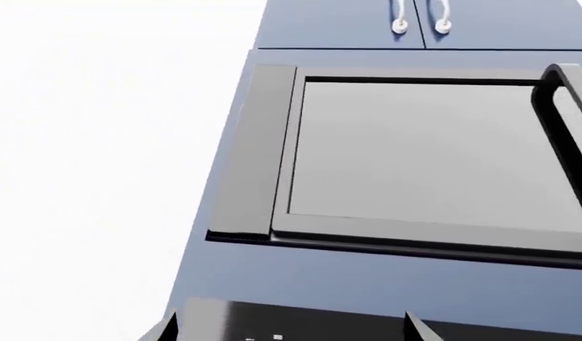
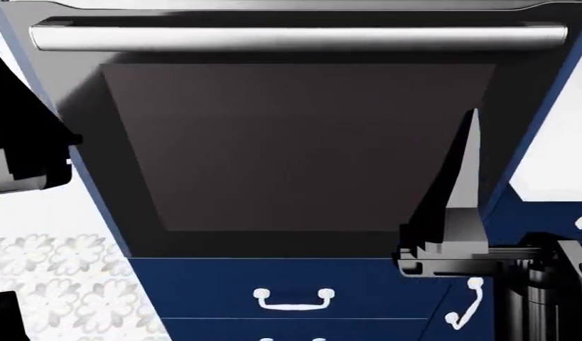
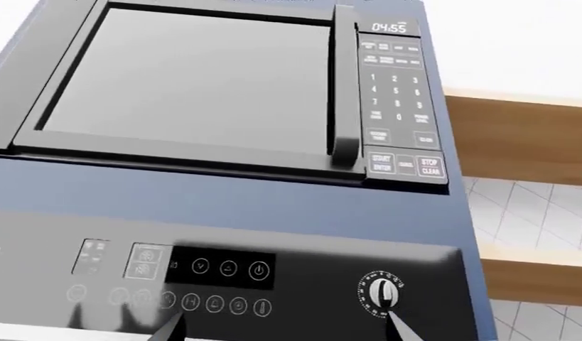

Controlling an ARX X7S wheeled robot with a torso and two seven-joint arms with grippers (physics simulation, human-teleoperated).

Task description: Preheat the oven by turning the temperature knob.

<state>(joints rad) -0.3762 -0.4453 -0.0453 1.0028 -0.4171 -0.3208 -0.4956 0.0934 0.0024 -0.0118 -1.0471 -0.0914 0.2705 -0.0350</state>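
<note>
The oven shows in the head view as a dark glass door [image 2: 300,149] under a long silver bar handle [image 2: 300,37]. Its black control panel [image 3: 300,284] with white icons shows in the right wrist view, with the temperature knob [image 3: 383,290] at the panel's right end. My right gripper [image 3: 286,332] is open, raised in front of the panel; one fingertip [image 3: 400,328] is just below the knob, apart from it. My left gripper [image 1: 293,328] is open and empty before the panel's left part [image 1: 300,323].
A black microwave [image 3: 205,85] with a keypad [image 3: 397,92] sits in the blue cabinet above the oven; it also shows in the left wrist view [image 1: 414,149]. Blue drawers with white handles [image 2: 293,298] lie below the oven. Wooden shelves [image 3: 518,131] are to the right.
</note>
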